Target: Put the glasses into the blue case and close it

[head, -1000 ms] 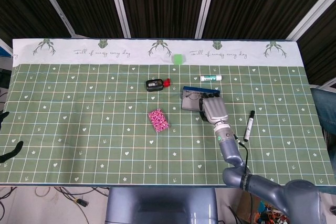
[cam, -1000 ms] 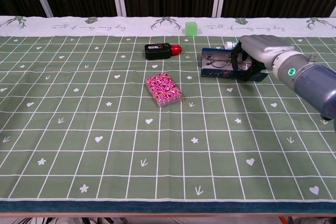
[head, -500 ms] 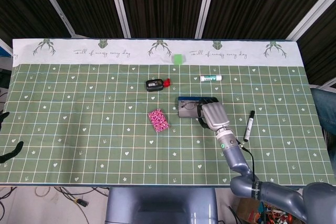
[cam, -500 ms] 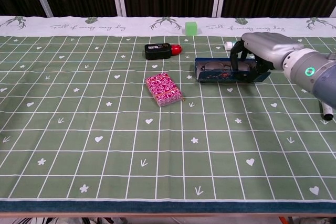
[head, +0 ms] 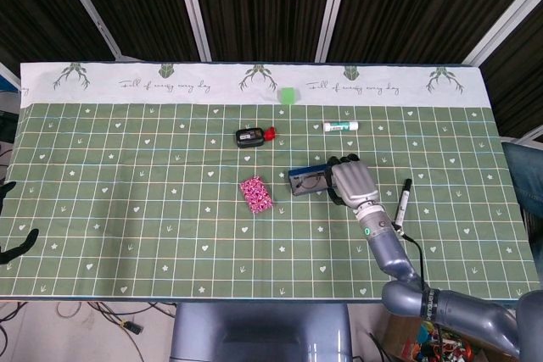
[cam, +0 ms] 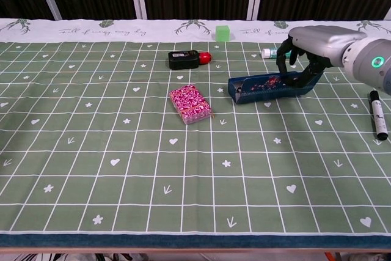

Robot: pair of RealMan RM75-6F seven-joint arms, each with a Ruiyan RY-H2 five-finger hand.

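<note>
Surface: green tablecloth [head: 127, 209] with a white grid, hearts and arrows, and a white band with antler prints along the far edge; it fills most of both views.
Room: dark slatted wall with pale diagonal bars across the top of the head view.
Change: the blue case [cam: 263, 87] lay wide open with its lid raised a second ago; now the lid is only partly closed, and the case sits lower and further left in the head view than before.
Glasses: [head: 312, 181] dark frames seen through the opening, inside the case.
Right hand: [cam: 305, 53] right of centre, fingers curled over the case's right end and gripping it.
Left hand: only dark fingertips [head: 17, 245] at the lower left edge of the head view; cannot tell how they lie.
Count: one pink patterned packet [cam: 190, 103]; one black device with a red end [cam: 184, 60]; one green cube [cam: 223, 32]; one white tube [head: 340, 126]; one black marker [cam: 378, 114]; one case.
</note>
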